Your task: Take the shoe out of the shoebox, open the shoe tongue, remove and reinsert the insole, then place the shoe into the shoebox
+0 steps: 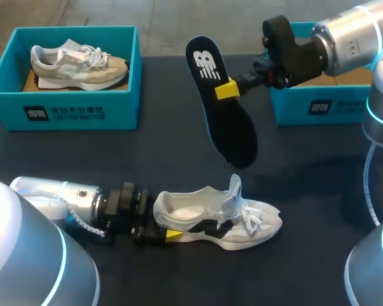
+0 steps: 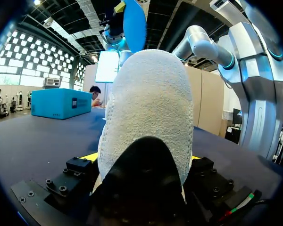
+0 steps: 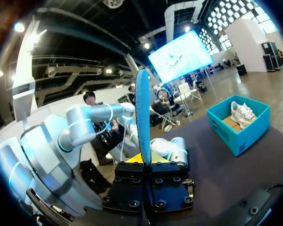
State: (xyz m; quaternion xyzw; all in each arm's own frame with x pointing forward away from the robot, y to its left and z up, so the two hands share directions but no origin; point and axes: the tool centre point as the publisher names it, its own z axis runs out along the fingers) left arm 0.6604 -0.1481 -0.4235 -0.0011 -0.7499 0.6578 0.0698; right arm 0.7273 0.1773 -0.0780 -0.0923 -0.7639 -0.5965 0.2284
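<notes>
Left shoebox [image 1: 64, 108]: teal, open-topped, at the table's [image 1: 306, 191] far left corner. The right wrist view shows it [image 3: 238, 127] well ahead of that gripper.
Beige shoe [image 1: 76, 64]: lies inside the left shoebox on its sole, toe toward the right; also seen from the right wrist [image 3: 240, 110].
Left arm [image 1: 57, 204]: comes in from the near left, low over the table, pointing right.
Left gripper [image 1: 168, 229]: closed around the heel of the white shoe, one yellow tip showing on the near side. In its own wrist view [image 2: 144, 165] the fingers press the heel from both sides.
White shoe [image 1: 223, 220]: on the table at near centre, sole down, toe to the right. The heel fills the left wrist view [image 2: 148, 117].
Tongue [image 1: 235, 191]: pulled up and standing clear of the shoe's opening, laces loose over the toe.
Insole [image 1: 226, 121]: in the air above the table's middle, above and beyond the white shoe, touching neither. Dark top face with a white logo, blue underside [image 2: 134, 23]. Edge-on and upright in the right wrist view [image 3: 142, 117].
Right gripper [image 1: 228, 89]: pinched tight on the insole's edge near its logo end, fingers nearly together, the insole between them [image 3: 146, 160].
Right arm [image 1: 345, 41]: enters from the far right, reaching left.
Right shoebox [image 1: 319, 105]: teal, far right, partly behind the right arm; contents hidden.
</notes>
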